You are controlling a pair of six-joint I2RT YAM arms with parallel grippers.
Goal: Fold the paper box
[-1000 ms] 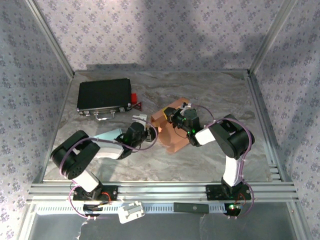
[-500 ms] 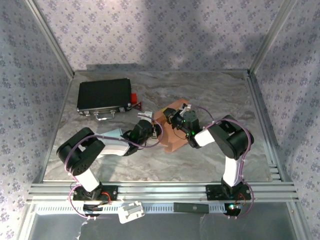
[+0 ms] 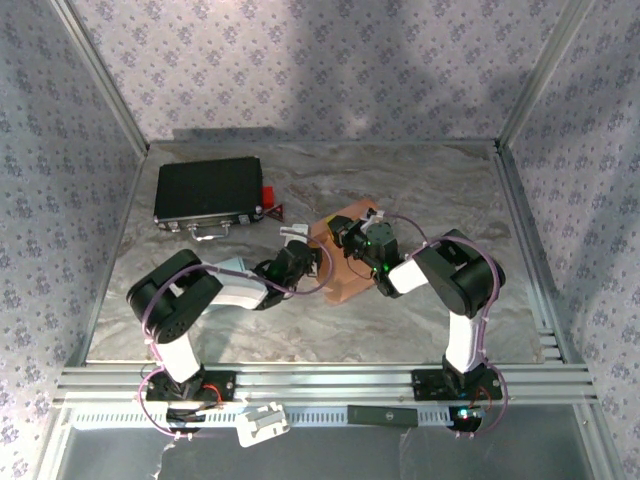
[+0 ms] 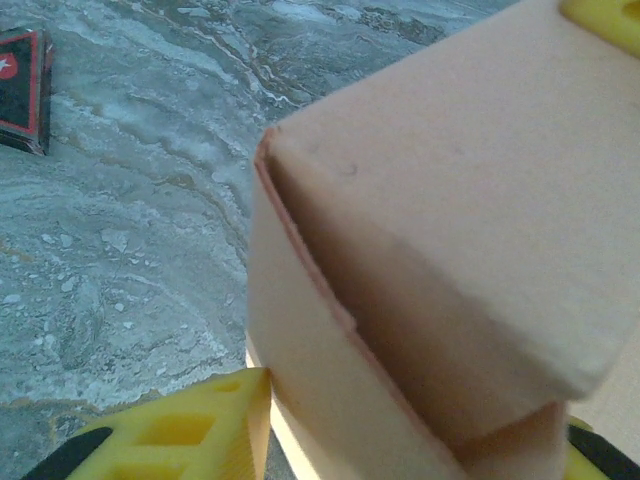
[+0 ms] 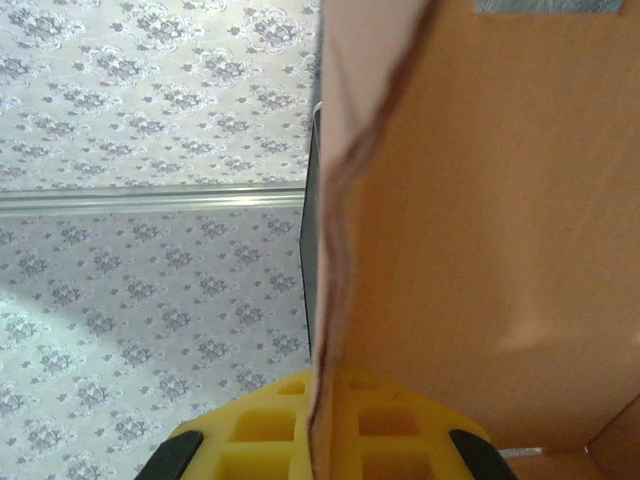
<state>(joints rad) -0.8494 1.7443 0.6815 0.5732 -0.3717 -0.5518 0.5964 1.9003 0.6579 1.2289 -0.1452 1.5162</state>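
The tan paper box [image 3: 338, 262] lies partly folded at the middle of the marble table. My left gripper [image 3: 306, 256] reaches it from the left. In the left wrist view the paper box [image 4: 450, 230] sits between the jaws of the left gripper [image 4: 410, 420], and one yellow fingertip [image 4: 215, 415] touches its side wall; the other finger is mostly hidden behind the box. My right gripper [image 3: 352, 236] meets the box from the right. In the right wrist view the right gripper [image 5: 330, 405] is shut on an upright wall of the box [image 5: 480, 220].
A black case [image 3: 208, 192] lies at the back left with a small red and black piece [image 3: 272, 208] beside it, also seen as a dark card [image 4: 25, 90]. Wallpapered walls [image 3: 320, 60] enclose the table. A metal rail [image 3: 320, 380] runs along the front.
My left gripper has moved right up to the box and its jaws have narrowed around it. The right gripper has stayed in place, keeping hold of the box wall.
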